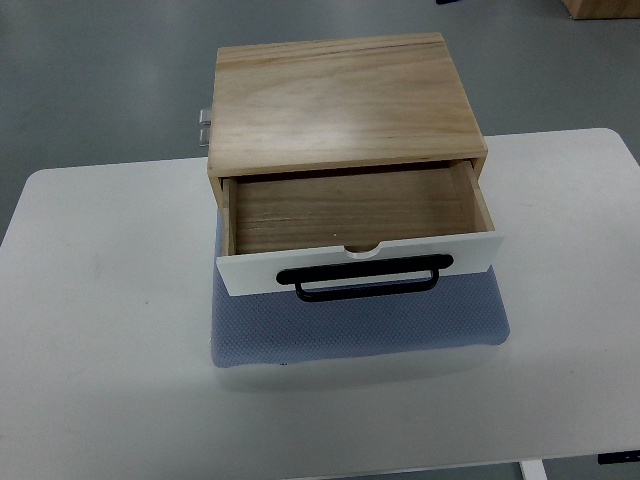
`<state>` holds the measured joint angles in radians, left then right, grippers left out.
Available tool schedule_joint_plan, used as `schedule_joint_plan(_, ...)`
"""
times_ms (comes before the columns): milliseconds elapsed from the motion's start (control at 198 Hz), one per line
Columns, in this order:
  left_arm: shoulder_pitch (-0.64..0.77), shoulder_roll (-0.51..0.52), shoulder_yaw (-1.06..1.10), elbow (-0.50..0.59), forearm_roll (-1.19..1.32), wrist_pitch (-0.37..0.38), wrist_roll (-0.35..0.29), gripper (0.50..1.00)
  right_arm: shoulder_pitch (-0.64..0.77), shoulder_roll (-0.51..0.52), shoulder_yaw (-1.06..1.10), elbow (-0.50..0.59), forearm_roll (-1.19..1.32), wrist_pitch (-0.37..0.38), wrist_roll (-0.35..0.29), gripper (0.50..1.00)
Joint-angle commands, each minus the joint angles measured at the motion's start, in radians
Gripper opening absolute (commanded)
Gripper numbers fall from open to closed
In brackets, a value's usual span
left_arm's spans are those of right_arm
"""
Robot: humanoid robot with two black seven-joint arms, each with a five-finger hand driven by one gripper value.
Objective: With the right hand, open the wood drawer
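The box [340, 100] stands on a mat [360, 325] at the middle of the table [100, 330]. Its drawer [350, 215] juts forward over the mat, handle [365, 276] on its front.

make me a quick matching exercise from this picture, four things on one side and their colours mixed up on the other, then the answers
Things:
1. drawer front
2. handle
3. mat
4. box top

Colours:
A. black
B. light wood
C. white
D. blue-grey

Pairs: 1-C, 2-A, 3-D, 4-B
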<state>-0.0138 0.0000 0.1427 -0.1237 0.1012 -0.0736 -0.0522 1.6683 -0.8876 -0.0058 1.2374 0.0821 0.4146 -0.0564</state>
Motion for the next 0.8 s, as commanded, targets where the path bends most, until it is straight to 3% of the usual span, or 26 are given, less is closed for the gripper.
schedule_joint_plan(0,0.000,0.000,0.000,-0.001,0.000,0.000,0.000,1.000,-0.113,0.009,0.144,-0.050,-0.001,-0.108,0.013,0.940)
schedule_joint_plan(136,0.000,0.000,0.000,0.001,0.000,0.000,0.000,1.000,-0.228,0.064,0.325,-0.131,-0.004,-0.235,0.017,0.940)
schedule_joint_plan(192,0.000,0.000,0.000,-0.001,0.000,0.000,0.000,1.000,-0.283,0.110,0.414,-0.174,-0.009,-0.324,0.018,0.940)
schedule_joint_plan(243,0.000,0.000,0.000,-0.001,0.000,0.000,0.000,1.000,-0.283,0.110,0.414,-0.174,-0.008,-0.324,0.018,0.940)
schedule_joint_plan(248,0.000,0.000,0.000,-0.001,0.000,0.000,0.000,1.000,-0.321,0.143,0.482,-0.200,-0.016,-0.397,0.023,0.940)
schedule_joint_plan(263,0.000,0.000,0.000,-0.001,0.000,0.000,0.000,1.000,-0.338,0.157,0.510,-0.208,-0.019,-0.425,0.027,0.940)
schedule_joint_plan(349,0.000,0.000,0.000,-0.001,0.000,0.000,0.000,1.000,-0.409,0.200,0.589,-0.225,-0.024,-0.494,0.043,0.940)
schedule_joint_plan(606,0.000,0.000,0.000,0.001,0.000,0.000,0.000,1.000,-0.570,0.309,0.826,-0.319,-0.039,-0.519,0.073,0.944)
schedule_joint_plan(793,0.000,0.000,0.000,-0.001,0.000,0.000,0.000,1.000,-0.688,0.417,1.026,-0.397,-0.150,-0.487,0.082,0.946)
